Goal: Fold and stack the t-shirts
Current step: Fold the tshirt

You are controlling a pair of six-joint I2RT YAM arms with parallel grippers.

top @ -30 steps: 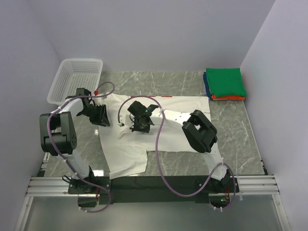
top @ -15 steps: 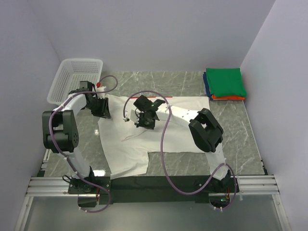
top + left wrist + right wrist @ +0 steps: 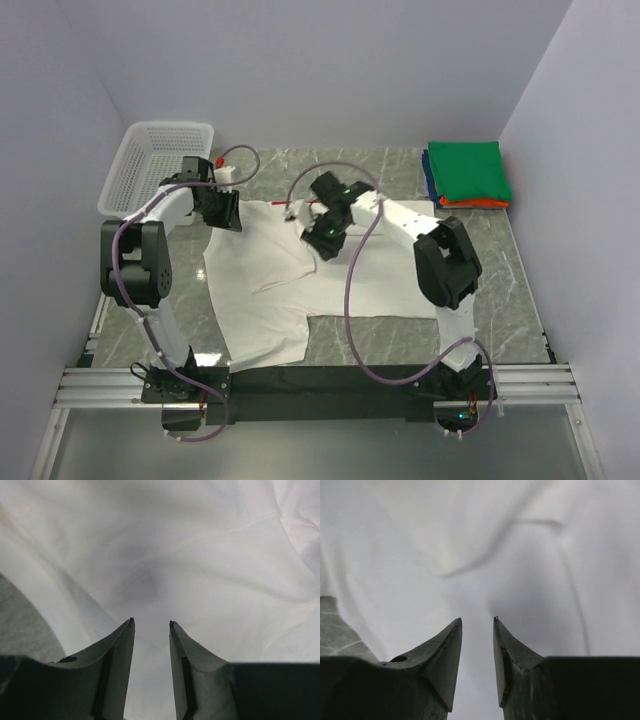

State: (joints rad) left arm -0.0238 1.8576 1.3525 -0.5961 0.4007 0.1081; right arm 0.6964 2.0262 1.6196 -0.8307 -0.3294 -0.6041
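My left gripper (image 3: 150,624) and right gripper (image 3: 477,621) both stand partly open, with a narrow gap and nothing pinched. The white short-sleeved cloth t-shirt (image 3: 260,310) lies partly folded directly beneath and ahead of both sets of tips. I judge it light, limp and quick to wrinkle or drag, so I would pinch its edge at a hem or sleeve, not mid-panel.

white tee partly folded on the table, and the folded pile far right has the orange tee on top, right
No: the top external view shows the green tee on top there, the orange tee peeking out below. The white tee is partly folded.
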